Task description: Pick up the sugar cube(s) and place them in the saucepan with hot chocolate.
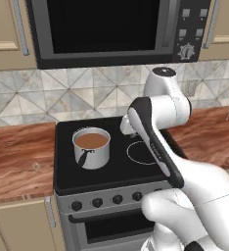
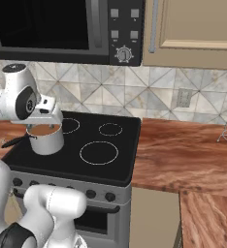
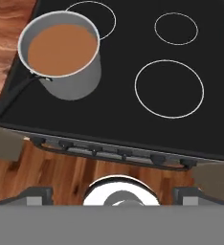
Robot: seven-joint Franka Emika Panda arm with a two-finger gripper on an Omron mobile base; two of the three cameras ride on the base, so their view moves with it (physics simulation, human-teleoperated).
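The saucepan with hot chocolate (image 1: pixel 91 145) is a small steel pan of brown liquid on the stove's front left burner, its dark handle pointing toward the front left. It also appears in the right base view (image 2: pixel 46 138) and at the hand view's upper left (image 3: pixel 61 52). A tiny pale speck, apparently the sugar cube (image 1: pixel 36 166), lies on the wooden counter left of the stove. My gripper (image 3: pixel 113 195) hangs high over the stove's front edge, right of the pan. Its fingertips (image 3: pixel 35 194) stand wide apart with nothing between them, so it is open.
The black stove top (image 1: pixel 136 166) has ring burners to the right of the pan. Knobs (image 1: pixel 97 201) line its front panel. A microwave (image 1: pixel 111 29) hangs above. Wooden counters (image 2: pixel 183 155) flank the stove. My own forearm (image 1: pixel 155 147) crosses above the stove's right half.
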